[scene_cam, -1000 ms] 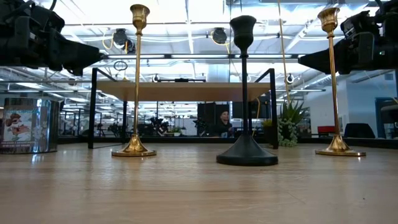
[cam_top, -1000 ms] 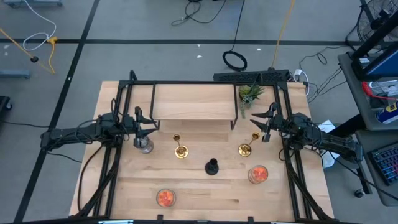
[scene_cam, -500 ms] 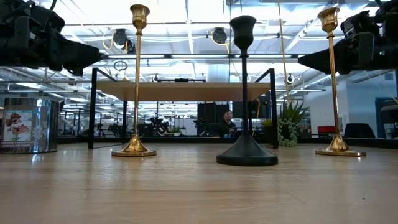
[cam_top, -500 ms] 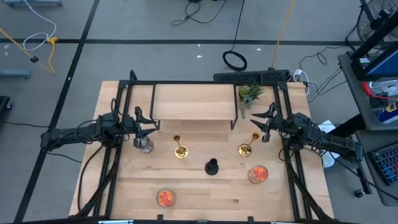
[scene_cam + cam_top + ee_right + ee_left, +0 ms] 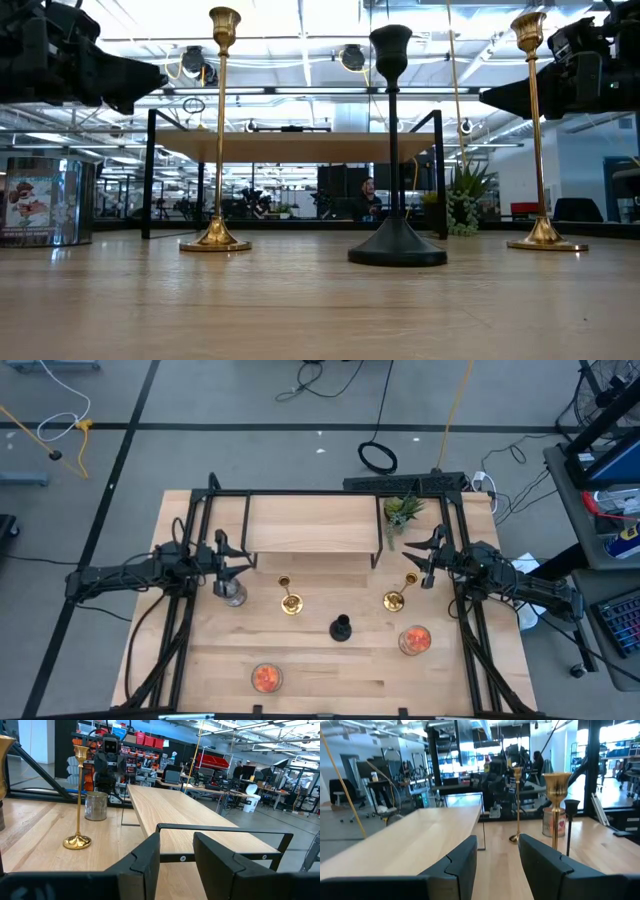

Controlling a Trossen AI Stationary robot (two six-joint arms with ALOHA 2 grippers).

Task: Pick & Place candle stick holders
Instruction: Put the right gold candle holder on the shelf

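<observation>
Two slim gold candlesticks stand upright on their round bases on the wooden table, the left one [image 5: 290, 601] [image 5: 218, 130] and the right one [image 5: 395, 598] [image 5: 536, 130]. A shorter black one [image 5: 341, 627] [image 5: 393, 150] stands nearer the front edge, between them. My left gripper [image 5: 238, 561] [image 5: 497, 855] hovers open and empty, left of the left candlestick and above the table. My right gripper [image 5: 420, 561] [image 5: 176, 852] hovers open and empty, just behind the right candlestick's top. Each gripper points toward the table's middle.
A raised wooden shelf [image 5: 312, 525] on a black frame fills the far middle. A small green plant [image 5: 401, 510] stands at its right. A silver tin [image 5: 232, 595] sits below my left gripper. Two orange candle jars [image 5: 265, 677] [image 5: 415, 640] stand near the front.
My left gripper has gone up a little. Nothing else has moved.
</observation>
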